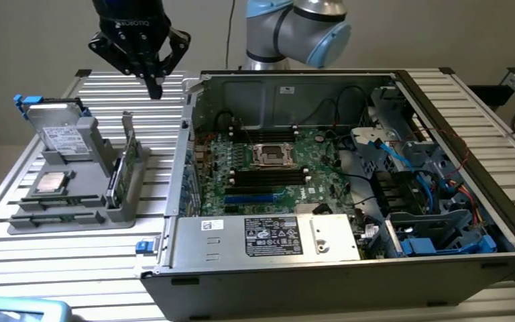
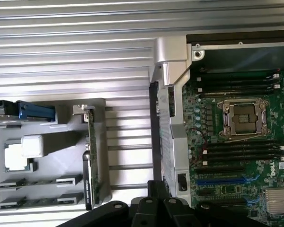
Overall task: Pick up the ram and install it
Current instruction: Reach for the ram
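Observation:
My gripper [image 1: 155, 88] hangs shut and holds nothing, high above the ribbed table behind the grey parts tray [image 1: 70, 225] and near the open computer case's [image 1: 329, 268] back corner on the exterior view's left. In the wrist view the black fingers [image 2: 157, 190] point down at the gap between tray [image 2: 47, 118] and case. The ram [image 1: 56, 200] shows as a thin greenish stick set edge-on in a clipped slot at the tray's front. The motherboard's [image 1: 267, 181] black slots [image 2: 241, 151] flank the CPU socket [image 2: 244, 118].
The tray also carries a blue-handled hard drive [image 1: 61, 131], a CPU [image 1: 51, 181] and an upright green card with a metal bracket [image 1: 129, 161]. Blue and black cables [image 1: 428, 194] and drive bays crowd the case on the exterior view's right. A power supply [image 1: 267, 238] sits at its front.

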{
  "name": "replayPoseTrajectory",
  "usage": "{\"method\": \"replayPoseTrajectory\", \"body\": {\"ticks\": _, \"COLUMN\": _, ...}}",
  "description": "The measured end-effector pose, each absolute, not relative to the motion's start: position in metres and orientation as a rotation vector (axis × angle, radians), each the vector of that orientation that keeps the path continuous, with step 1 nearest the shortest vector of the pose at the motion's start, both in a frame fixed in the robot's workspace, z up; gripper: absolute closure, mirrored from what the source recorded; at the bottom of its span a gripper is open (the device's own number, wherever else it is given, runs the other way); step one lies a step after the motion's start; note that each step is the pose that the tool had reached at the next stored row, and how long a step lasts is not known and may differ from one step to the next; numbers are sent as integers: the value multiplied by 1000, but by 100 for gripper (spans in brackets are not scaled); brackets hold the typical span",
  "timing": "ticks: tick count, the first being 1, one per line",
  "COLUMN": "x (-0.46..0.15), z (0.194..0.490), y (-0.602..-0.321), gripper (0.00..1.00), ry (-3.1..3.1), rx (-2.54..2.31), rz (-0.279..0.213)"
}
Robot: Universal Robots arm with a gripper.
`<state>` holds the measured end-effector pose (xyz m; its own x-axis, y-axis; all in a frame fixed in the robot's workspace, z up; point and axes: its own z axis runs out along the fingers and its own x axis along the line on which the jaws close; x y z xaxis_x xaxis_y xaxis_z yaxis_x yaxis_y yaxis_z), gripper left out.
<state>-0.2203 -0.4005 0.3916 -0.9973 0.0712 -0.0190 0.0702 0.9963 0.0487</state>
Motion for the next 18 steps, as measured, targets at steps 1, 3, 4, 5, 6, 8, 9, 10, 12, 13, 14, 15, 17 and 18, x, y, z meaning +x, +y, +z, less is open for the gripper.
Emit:
{"method": "replayPoseTrajectory", "body": {"ticks": 1, "x": -225, "z": 391, "y": -401, "gripper": 89, "ry": 3118, "rx": 110, "rz": 75}}
{"method": "replayPoseTrajectory", "body": {"ticks": 3, "x": -234, "z": 391, "y": -402, "gripper": 89, "ry": 3118, "rx": 110, "rz": 75}}
{"method": "replayPoseTrajectory", "body": {"ticks": 4, "x": -238, "z": 390, "y": -403, "gripper": 89, "ry": 3118, "rx": 110, "rz": 75}}
{"method": "replayPoseTrajectory", "body": {"ticks": 5, "x": -242, "z": 390, "y": -404, "gripper": 89, "ry": 3118, "rx": 110, "rz": 75}}
{"method": "replayPoseTrajectory", "body": {"ticks": 6, "x": -246, "z": 389, "y": -405, "gripper": 89, "ry": 3118, "rx": 110, "rz": 75}}
{"method": "replayPoseTrajectory", "body": {"ticks": 8, "x": -255, "z": 388, "y": -407, "gripper": 89, "ry": 3118, "rx": 110, "rz": 75}}
{"method": "replayPoseTrajectory", "body": {"ticks": 9, "x": -259, "z": 387, "y": -408, "gripper": 89, "ry": 3118, "rx": 110, "rz": 75}}
{"method": "replayPoseTrajectory", "body": {"ticks": 10, "x": -262, "z": 385, "y": -409, "gripper": 89, "ry": 3118, "rx": 110, "rz": 75}}
{"method": "replayPoseTrajectory", "body": {"ticks": 12, "x": -269, "z": 382, "y": -412, "gripper": 89, "ry": 3118, "rx": 110, "rz": 75}}
{"method": "replayPoseTrajectory", "body": {"ticks": 13, "x": -273, "z": 380, "y": -413, "gripper": 89, "ry": 3118, "rx": 110, "rz": 75}}
{"method": "replayPoseTrajectory", "body": {"ticks": 14, "x": -276, "z": 379, "y": -414, "gripper": 89, "ry": 3118, "rx": 110, "rz": 75}}
{"method": "replayPoseTrajectory", "body": {"ticks": 15, "x": -279, "z": 378, "y": -415, "gripper": 89, "ry": 3118, "rx": 110, "rz": 75}}
{"method": "replayPoseTrajectory", "body": {"ticks": 17, "x": -285, "z": 375, "y": -417, "gripper": 89, "ry": 3118, "rx": 110, "rz": 75}}
{"method": "replayPoseTrajectory", "body": {"ticks": 18, "x": -289, "z": 374, "y": -418, "gripper": 89, "ry": 3118, "rx": 110, "rz": 75}}
